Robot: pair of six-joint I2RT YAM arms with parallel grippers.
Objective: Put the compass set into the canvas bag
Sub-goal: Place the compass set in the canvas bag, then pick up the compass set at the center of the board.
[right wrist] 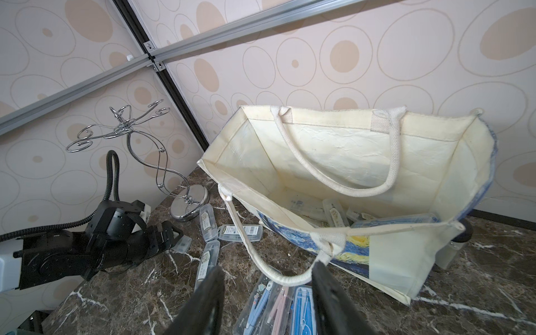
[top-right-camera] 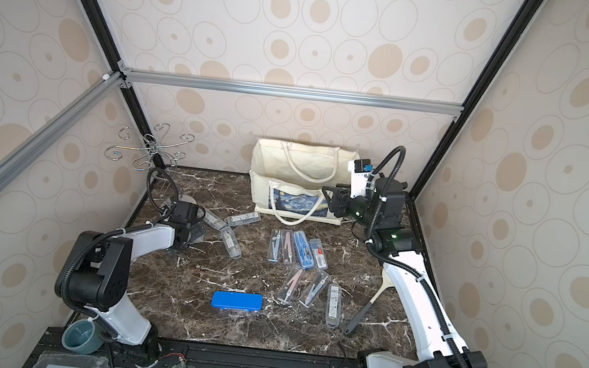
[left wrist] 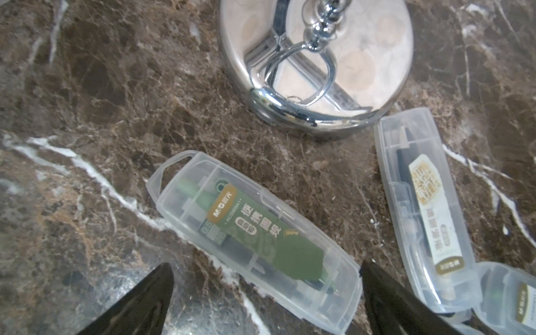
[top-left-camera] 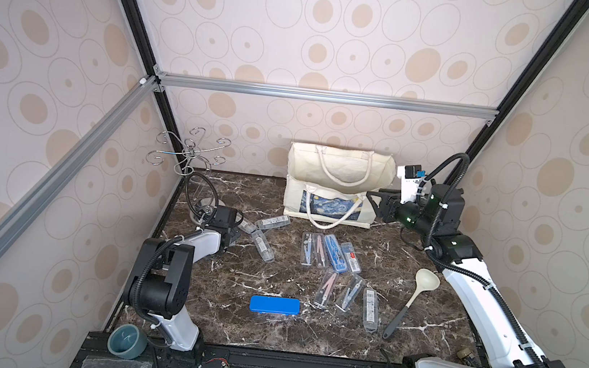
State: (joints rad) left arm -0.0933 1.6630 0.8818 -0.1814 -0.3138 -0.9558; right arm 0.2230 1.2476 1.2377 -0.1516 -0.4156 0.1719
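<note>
My left gripper [left wrist: 265,268] is wide open w/ a clear compass case [left wrist: 255,232] betw its tips, while my right gripper [right wrist: 268,268] hangs part-open & empty, canvas bag [right wrist: 333,150] just ahead.

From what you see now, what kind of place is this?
Likely a robot test booth: metal frame bars hold patterned wall panels, and two robot arms stand at a marble-look table strewn with compass sets.
</note>
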